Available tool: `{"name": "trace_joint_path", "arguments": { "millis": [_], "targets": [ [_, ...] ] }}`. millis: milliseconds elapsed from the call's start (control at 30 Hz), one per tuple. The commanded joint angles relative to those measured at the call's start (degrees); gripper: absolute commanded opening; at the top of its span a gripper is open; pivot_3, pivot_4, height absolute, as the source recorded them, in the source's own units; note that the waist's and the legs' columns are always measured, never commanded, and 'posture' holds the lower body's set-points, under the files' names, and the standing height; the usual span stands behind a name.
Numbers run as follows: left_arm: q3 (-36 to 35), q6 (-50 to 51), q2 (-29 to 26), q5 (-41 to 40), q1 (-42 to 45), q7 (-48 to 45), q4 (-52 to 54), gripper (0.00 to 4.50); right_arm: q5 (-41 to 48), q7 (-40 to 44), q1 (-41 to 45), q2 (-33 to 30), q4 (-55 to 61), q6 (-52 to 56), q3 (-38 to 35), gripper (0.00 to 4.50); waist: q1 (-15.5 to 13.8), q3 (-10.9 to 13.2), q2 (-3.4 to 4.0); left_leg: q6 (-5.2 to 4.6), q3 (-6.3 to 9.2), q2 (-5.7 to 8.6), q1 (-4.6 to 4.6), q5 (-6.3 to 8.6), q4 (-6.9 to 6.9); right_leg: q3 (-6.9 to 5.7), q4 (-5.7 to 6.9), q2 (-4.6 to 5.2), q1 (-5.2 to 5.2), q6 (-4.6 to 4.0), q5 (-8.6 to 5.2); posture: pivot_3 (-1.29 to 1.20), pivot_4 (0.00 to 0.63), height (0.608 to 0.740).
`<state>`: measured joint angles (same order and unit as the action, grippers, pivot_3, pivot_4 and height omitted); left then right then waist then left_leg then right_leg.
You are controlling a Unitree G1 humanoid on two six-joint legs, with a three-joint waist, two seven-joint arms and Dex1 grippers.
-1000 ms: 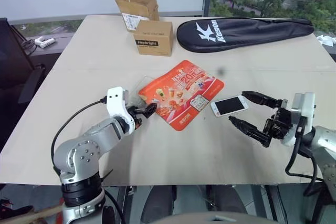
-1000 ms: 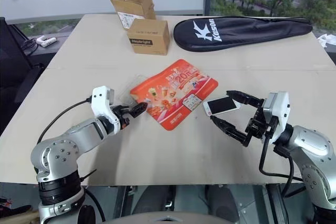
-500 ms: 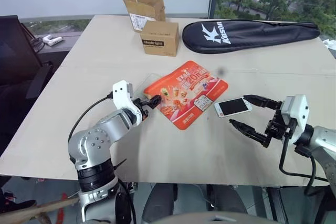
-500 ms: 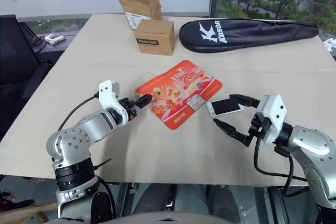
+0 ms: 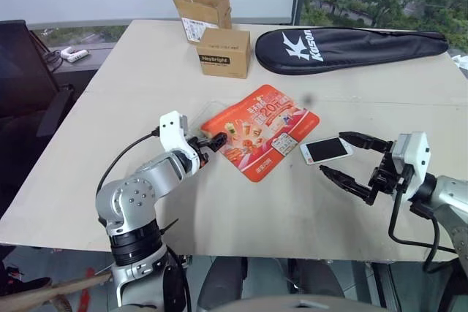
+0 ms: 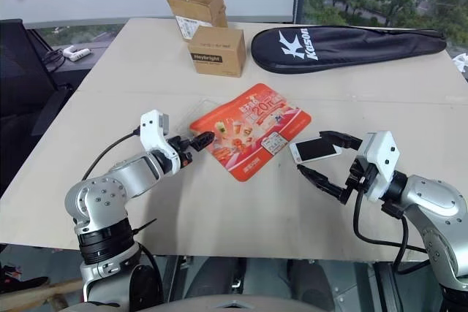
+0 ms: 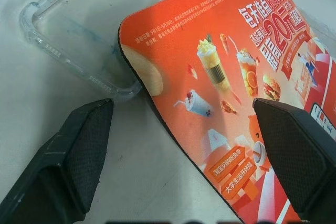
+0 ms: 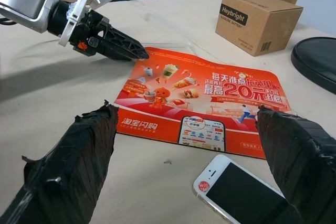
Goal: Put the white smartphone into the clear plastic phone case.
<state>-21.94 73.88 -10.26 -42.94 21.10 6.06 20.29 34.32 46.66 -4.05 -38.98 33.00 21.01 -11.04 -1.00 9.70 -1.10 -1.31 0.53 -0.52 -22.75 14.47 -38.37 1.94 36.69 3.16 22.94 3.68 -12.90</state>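
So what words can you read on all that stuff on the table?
"Heybright" on the closed cardboard box.
"Kason" with a big "K" on the black racket bag.
"20", in big print, on the red-orange packet; its Chinese print includes "淘宝闪购".
The open box's label is too small to read.

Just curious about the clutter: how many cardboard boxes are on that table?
2, both at the table's far side: an open box at the far edge, and a closed box right in front of it, left of the black racket bag.
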Motion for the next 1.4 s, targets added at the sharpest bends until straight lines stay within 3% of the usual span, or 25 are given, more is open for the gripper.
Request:
{"name": "trace_joint_path", "arguments": {
  "millis": [33,533,967,1067,1167,1333,1400],
  "targets": [
    [1.89,3.14,1.29,-2.48,-0.66,-2.06,1.84,4.44,0.82,-0.37,0.28,0.3,1.38,-0.8,-1.25,4.5,0.02,0.01,-0.01,0.0,0.0,0.0,0.0,0.0,0.0,0.0,-0.01,0.01,0.0,0.0,0.0,0.0,0.15,0.74],
    [-0.2,2.34,3.77,-0.48,0.38,-2.19,-1.24,4.44,0.65,-0.53,0.06,0.81,1.27,-1.27,-1.52,4.5,-0.08,0.0,-0.01,0.0,0.06,0.01,-0.01,0.0,0.01,-0.07,-0.04,0.02,-0.01,-0.01,-0.01,0.0,0.15,0.74],
    [-8.28,3.24,14.38,-1.88,10.34,3.93,-10.39,4.44,0.2,-1.08,0.26,1.5,1.43,-1.8,-1.0,4.5,-1.55,0.0,0.0,0.01,0.47,0.15,-0.06,-0.01,-0.07,-0.46,-0.16,0.12,-0.26,0.01,-0.02,0.0,0.15,0.74],
    [-9.39,3.08,15.21,-2.17,12.44,4.15,-11.69,3.57,0.09,-1.31,0.28,1.67,1.39,-1.98,-0.91,4.5,-1.41,0.02,-0.03,0.01,0.54,0.21,-0.09,-0.01,-0.07,-0.53,-0.21,0.17,-0.31,0.01,-0.02,0.0,0.15,0.74],
    [-8.94,3.21,15.52,-2.43,13.26,3.5,-12.36,2.42,-0.02,-1.63,0.33,1.89,1.52,-2.11,-0.69,4.5,-1.09,0.08,-0.11,0.01,0.56,0.21,-0.18,-0.01,-0.04,-0.54,-0.32,0.17,-0.26,0.02,-0.01,0.0,0.15,0.74],
    [-7.89,3.65,15.75,-2.88,13.53,2.81,-12.61,0.05,-0.04,-1.83,0.69,2.0,1.41,-1.95,-0.67,4.5,-0.16,0.14,-0.15,0.02,0.94,0.19,-0.27,-0.01,0.11,-0.63,-0.5,0.15,-0.22,0.25,0.13,0.0,0.15,0.74],
    [-7.73,3.43,15.77,-2.99,13.63,2.71,-12.7,0.02,0.05,-1.98,0.72,1.99,1.42,-1.9,-0.73,4.5,0.08,0.14,-0.15,0.02,1.02,0.19,-0.27,-0.01,0.15,-0.7,-0.5,0.15,-0.23,0.26,0.12,0.0,0.15,0.74]
  ]
}}
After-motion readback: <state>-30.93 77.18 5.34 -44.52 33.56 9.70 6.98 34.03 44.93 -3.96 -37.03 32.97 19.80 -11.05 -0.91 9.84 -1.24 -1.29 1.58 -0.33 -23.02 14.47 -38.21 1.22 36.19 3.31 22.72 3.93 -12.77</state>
